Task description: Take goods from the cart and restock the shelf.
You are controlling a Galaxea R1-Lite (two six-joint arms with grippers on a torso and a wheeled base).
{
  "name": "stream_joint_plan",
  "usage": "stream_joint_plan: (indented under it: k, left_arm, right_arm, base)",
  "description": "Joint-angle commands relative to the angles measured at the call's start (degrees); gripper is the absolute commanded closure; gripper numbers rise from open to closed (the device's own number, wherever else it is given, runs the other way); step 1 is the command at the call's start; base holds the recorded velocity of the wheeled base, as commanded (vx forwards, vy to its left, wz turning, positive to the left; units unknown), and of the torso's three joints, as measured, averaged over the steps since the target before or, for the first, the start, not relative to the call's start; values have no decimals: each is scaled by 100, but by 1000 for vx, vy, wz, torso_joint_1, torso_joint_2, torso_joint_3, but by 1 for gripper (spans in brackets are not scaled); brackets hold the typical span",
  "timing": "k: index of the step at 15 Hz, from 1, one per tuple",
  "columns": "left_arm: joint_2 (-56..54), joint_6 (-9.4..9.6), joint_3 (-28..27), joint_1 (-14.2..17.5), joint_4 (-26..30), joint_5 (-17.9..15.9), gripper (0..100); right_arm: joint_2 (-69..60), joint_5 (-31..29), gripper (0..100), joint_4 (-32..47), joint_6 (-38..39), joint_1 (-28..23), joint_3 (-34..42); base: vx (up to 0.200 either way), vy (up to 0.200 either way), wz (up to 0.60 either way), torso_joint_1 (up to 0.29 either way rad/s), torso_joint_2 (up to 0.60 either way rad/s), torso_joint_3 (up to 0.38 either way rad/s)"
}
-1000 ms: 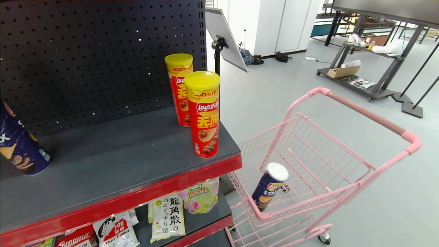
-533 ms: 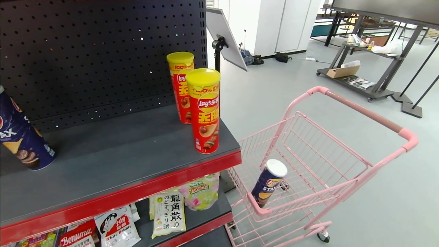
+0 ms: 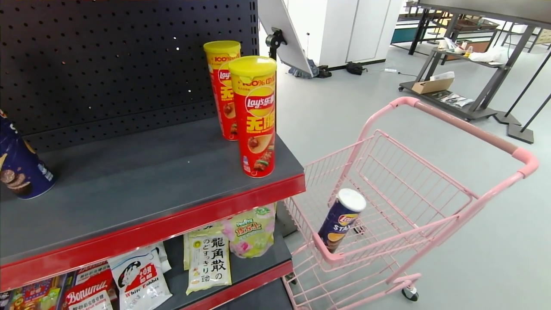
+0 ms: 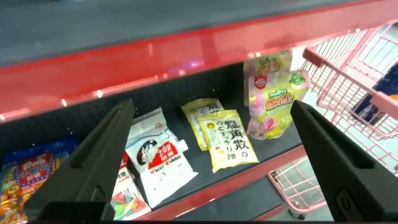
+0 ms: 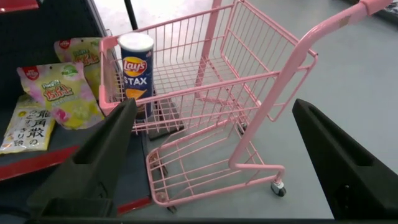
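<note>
While the left gripper (image 4: 212,106) faces the lower shelf (image 4: 273,152), its fingers are spread wide apart: released, holding nothing, touching nothing. Beyond them lie the snack bags: a white bag (image 4: 158,158), a yellow bag (image 4: 229,138) and a green bag (image 4: 268,93). Over to the right gripper (image 5: 214,102), and it is the same story: fingers far apart, empty, clear of everything, looking at the pink cart (image 5: 273,71).

From the head view, the cart (image 3: 465,129) stands on the floor at four o'clock from the top shelf (image 3: 129,181). One blue can (image 3: 340,219) waits inside it, tucked into the basket corner nearest the shelf, at about eight o'clock in the basket; the right wrist view shows the blue can (image 5: 135,68) with its white lid up.

On the top shelf, the front red can (image 3: 255,116) stands upright near the three o'clock end, just by the red edge. The back red can (image 3: 220,86) stands at its eleven o'clock, close behind. Way off at nine o'clock, a second blue can (image 3: 19,168) stands on the same shelf.
</note>
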Motion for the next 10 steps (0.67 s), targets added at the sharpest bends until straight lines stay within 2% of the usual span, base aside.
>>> stream_joint_plan:
  k: [1, 7, 10]
  left_arm:
    - [5, -3, 0, 2, -5, -2, 0]
    - [5, 5, 0, 2, 4, -2, 0]
    - [5, -3, 0, 2, -5, -2, 0]
  right_arm:
    - [-3, -1, 0, 3, 0, 4, 7]
    - [-3, -1, 0, 3, 0, 4, -2]
    - [6, -151, 0, 12, -44, -22, -11]
  base:
    - [0, 0, 0, -178, 515, 334]
    - [0, 0, 0, -168, 537, 360]
    - [0, 0, 0, -45, 175, 121]
